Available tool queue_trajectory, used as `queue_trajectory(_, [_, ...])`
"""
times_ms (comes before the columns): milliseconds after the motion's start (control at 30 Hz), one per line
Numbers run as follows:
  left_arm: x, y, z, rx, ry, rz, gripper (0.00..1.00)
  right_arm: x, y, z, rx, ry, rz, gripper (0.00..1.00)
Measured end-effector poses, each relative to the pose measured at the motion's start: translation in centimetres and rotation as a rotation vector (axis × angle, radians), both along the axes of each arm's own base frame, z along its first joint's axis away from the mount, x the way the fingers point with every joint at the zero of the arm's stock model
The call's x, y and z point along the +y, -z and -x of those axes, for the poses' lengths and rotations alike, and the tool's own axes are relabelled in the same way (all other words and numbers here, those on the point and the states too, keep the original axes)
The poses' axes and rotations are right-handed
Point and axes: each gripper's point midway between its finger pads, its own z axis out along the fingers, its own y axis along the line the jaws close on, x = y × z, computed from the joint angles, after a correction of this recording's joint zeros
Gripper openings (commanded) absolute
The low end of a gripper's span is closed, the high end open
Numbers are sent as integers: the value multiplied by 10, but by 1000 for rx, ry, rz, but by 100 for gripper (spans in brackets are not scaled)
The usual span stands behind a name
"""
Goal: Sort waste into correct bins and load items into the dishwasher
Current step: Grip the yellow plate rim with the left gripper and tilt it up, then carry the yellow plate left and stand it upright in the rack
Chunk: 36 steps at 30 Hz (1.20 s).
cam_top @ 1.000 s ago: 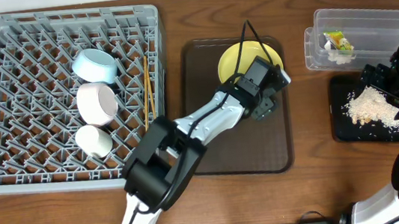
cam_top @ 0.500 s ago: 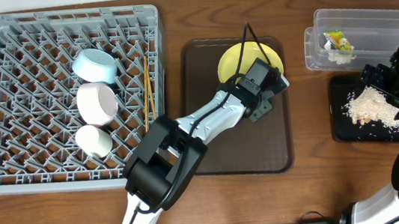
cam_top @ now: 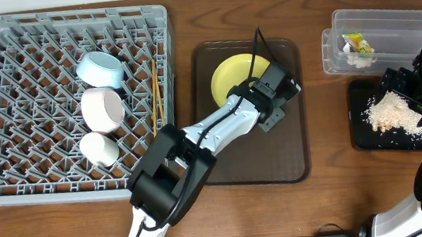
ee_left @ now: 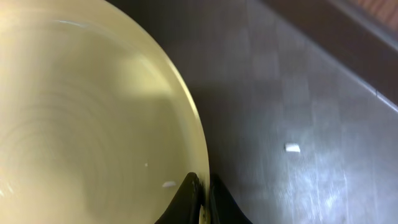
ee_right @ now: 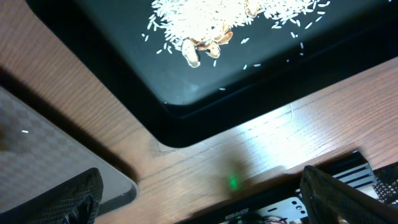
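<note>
Most of the job looks done. The large square grey plastic dish rack (cam_top: 4, 118), at the far left corner of the tabletop, holds the light blue bowl (cam_top: 100, 69), the white bowl (cam_top: 102, 108), the small white cup (cam_top: 99, 149) and the two thin wooden chopsticks (cam_top: 154, 97). At the far right corner, the clear deep plastic tub (cam_top: 390, 12) contains the yellow-green printed snack wrapper (cam_top: 355, 40) and bits of crumpled white paper (cam_top: 359, 58). Just in front of it, by the right edge, the shallow black tray (cam_top: 361, 137) carries the pile of pale beige rice-like crumbs (cam_top: 392, 111). Only the round yellow plate (cam_top: 231, 80) is not yet loaded. It sits over the far end of the dark brown serving tray (cam_top: 255, 157) in the middle of the tabletop, and the left arm's fingers (ee_left: 186, 200) are pinched narrow on its rim. Whether it is lifted clear I cannot tell. A tiny white speck (ee_left: 292, 148) lies on the serving tray beside it. The right arm's fingers (ee_right: 74, 199) stand wide apart and hold nothing, above the black tray's near edge. What seems left is to carry the plate to the rack.
</note>
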Motion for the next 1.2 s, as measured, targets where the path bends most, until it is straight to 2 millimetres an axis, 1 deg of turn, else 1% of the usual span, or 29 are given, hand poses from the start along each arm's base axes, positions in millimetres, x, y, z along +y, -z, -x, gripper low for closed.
queue_trajectory(100, [9,-3,9,33,-14,-25,6,0,0,0,0,0,0,99])
queue_trajectory(200, [17,-10,17,53,-24,-39,6,0,0,0,0,0,0,99])
queue_trajectory(300, [21,-30,21,45,-29,-26,6,0,0,0,0,0,0,99])
queue_trajectory(567, [25,-119,26,-57,-41,98,6,0,0,0,0,0,0,99])
queue_trajectory(633, [30,-139,25,-81,-51,129,6,0,0,0,0,0,0,99])
queue_trajectory(700, [40,-157,21,-104,-76,157,6,0,0,0,0,0,0,99])
queue_trajectory(800, [62,-184,7,-139,-161,215,6,0,0,0,0,0,0,99])
queue_trajectory(867, [86,-202,-7,-163,-251,255,6,0,0,0,0,0,0,99])
queue_trajectory(900, [96,-208,-12,-172,-283,268,6,0,0,0,0,0,0,99])
queue_trajectory(967, [123,-222,-26,-186,-374,308,6,0,0,0,0,0,0,99])
queue_trajectory(1100, [168,-238,-44,-161,-516,411,6,0,0,0,0,0,0,99])
queue_trajectory(1200, [194,-243,-53,-88,-590,524,6,0,0,0,0,0,0,99])
